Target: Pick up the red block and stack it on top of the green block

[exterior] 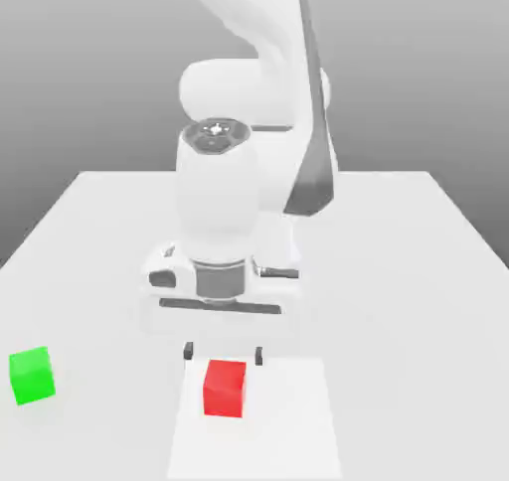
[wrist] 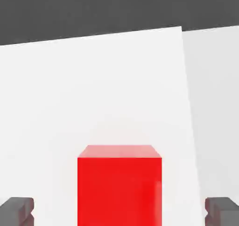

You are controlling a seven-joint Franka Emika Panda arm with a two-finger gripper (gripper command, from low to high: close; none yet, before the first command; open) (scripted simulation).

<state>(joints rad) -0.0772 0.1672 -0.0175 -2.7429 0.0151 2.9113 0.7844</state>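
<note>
Hand [exterior: 224, 354] open near red block [exterior: 225, 389]; green block [exterior: 32, 375] well apart.

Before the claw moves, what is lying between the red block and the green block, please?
Nothing lies between the red block and the green block; the exterior view shows only bare white surface there.

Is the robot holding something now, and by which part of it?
Nothing is held: the gripper is open, with its fingers apart, and the red block sits on the white sheet.
</note>
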